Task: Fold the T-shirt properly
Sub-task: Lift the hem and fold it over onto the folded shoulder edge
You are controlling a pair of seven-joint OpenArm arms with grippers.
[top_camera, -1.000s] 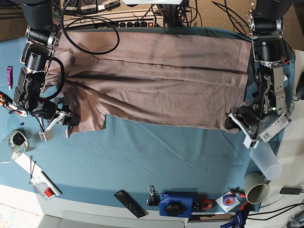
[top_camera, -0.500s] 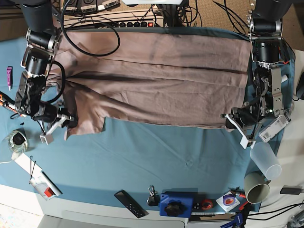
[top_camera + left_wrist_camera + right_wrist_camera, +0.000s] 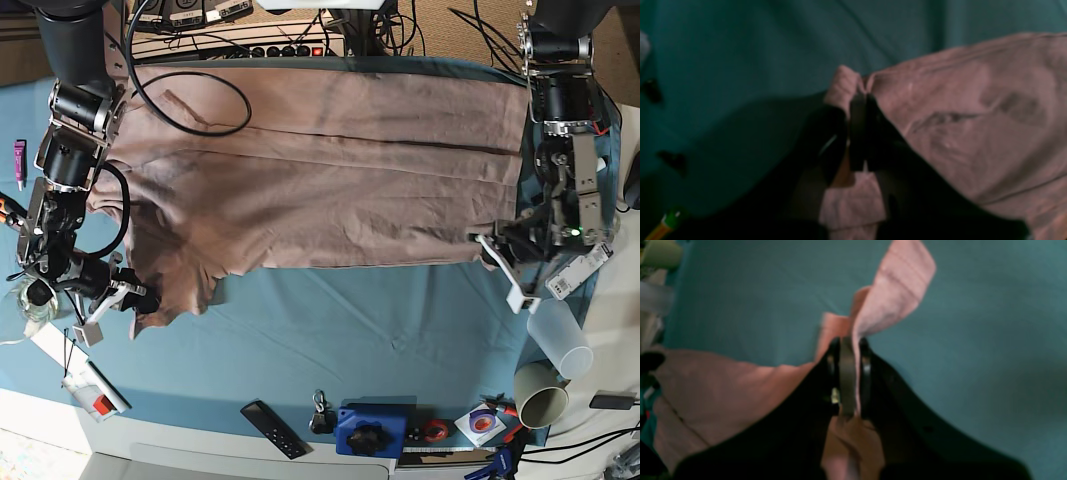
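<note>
The large mauve cotton T-shirt [image 3: 320, 170] lies spread flat across the blue-teal table cloth [image 3: 350, 330], filling most of the 12 o'clock half of the base view. Its lower hem runs across the middle, and long creases cross the body.

At about 3 o'clock the left gripper [image 3: 497, 252] is clenched on the shirt's lower corner — the left wrist view shows a small bunch of pink fabric [image 3: 846, 83] poking up between the closed black jaws. At about 8 o'clock the right gripper [image 3: 140, 300] is likewise clamped on the opposite corner, near the sleeve — in the right wrist view a flap of cloth [image 3: 897, 283] stands above the pinched jaws.

A clear plastic cup [image 3: 560, 335] and a pale green mug [image 3: 540, 392] sit at 4 o'clock, just off the cloth's edge. A black remote control [image 3: 272, 428] lies at 6 o'clock.
</note>
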